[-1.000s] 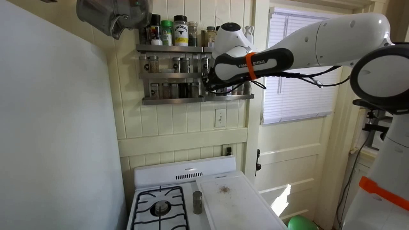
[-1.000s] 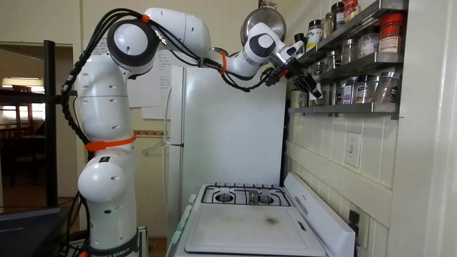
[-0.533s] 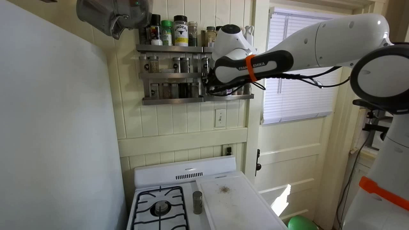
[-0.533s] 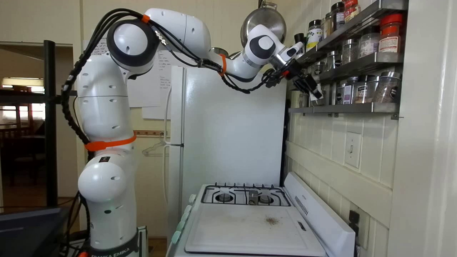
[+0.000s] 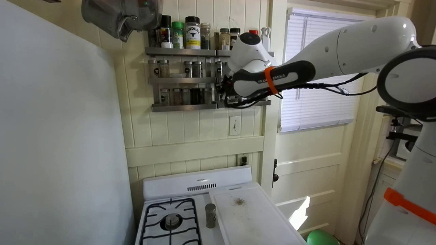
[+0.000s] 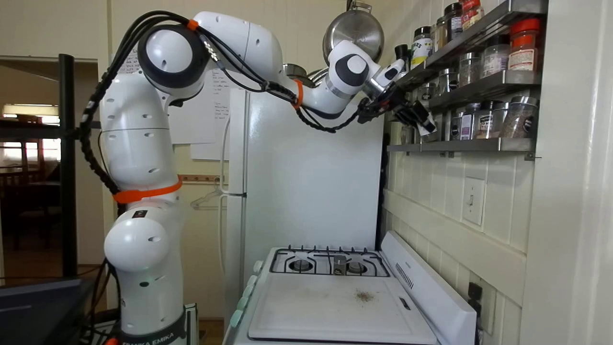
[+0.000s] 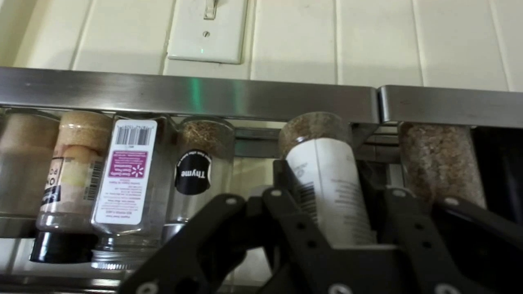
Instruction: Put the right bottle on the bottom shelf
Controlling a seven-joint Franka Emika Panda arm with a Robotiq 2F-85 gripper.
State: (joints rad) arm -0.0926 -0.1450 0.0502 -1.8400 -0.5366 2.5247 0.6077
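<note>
The right bottle, a cylinder with a white label and a brownish see-through end, is between the fingers of my gripper in the wrist view, which stands upside down. Its end overlaps the rail of the bottom shelf. In an exterior view my gripper is shut on the bottle, tilted, just above the bottom shelf. I cannot tell whether its base touches the shelf. In an exterior view the arm hides the bottle, above the bottom shelf.
A thyme jar stands on one side of the held bottle, a pink-grained jar on the other. The middle shelf with jars is close above. A small jar stands on the stove; a pot hangs nearby.
My arm has dipped slightly, and the gripper has moved a little towards the wall rack with the bottle in it. The jar on the stove has not moved.
</note>
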